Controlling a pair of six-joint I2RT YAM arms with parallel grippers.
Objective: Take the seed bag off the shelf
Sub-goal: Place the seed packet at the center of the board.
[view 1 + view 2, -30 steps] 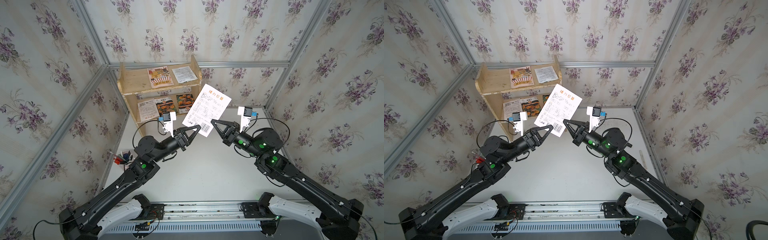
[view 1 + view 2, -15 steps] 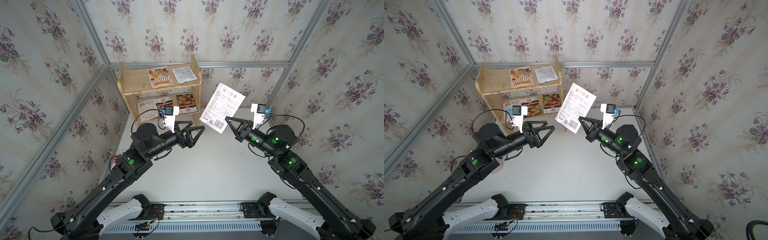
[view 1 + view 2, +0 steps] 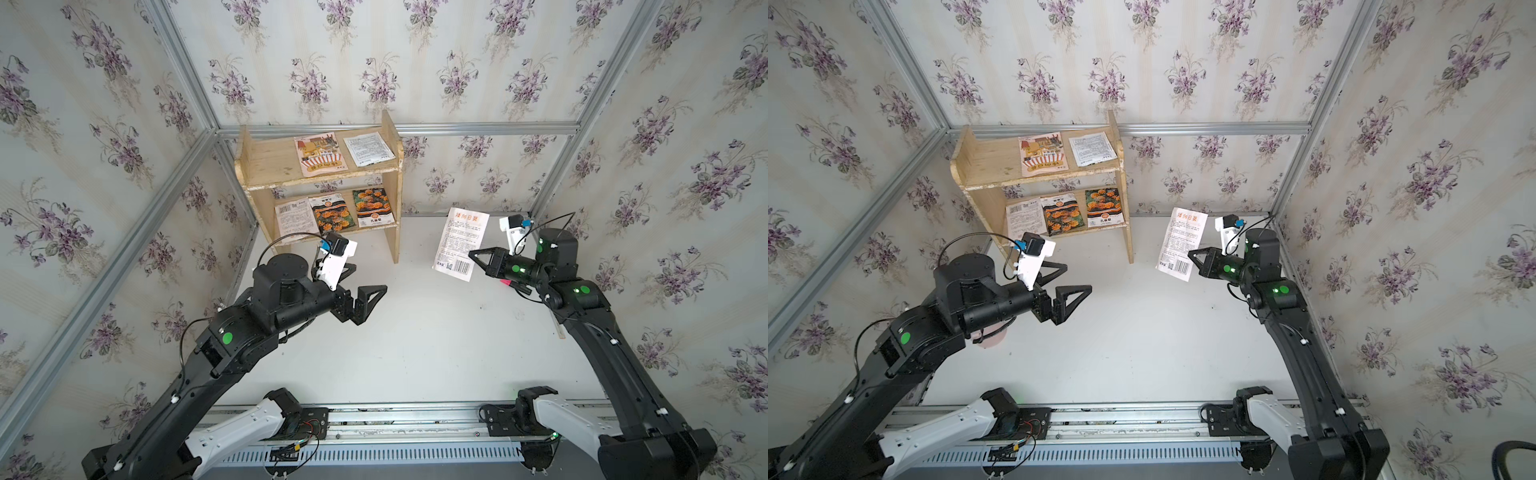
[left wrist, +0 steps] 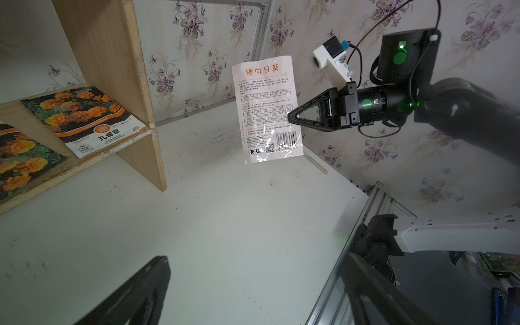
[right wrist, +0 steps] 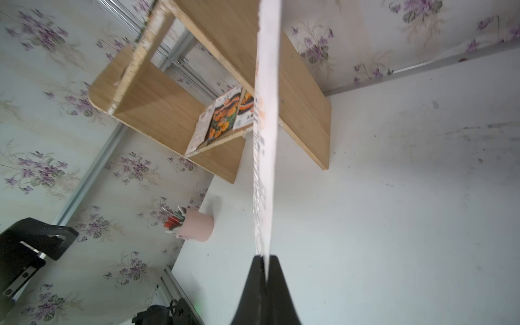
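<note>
Beside the shelf [image 3: 266, 166], clear of its side panel and above the desk [image 3: 415, 332], the seed bag [image 3: 460, 243] is held with its long axis roughly upright, its side edge pinched by the clenched right tool [image 3: 473, 254], while the left tool [image 3: 370, 276] is spread wide, empty, farther off.
</note>
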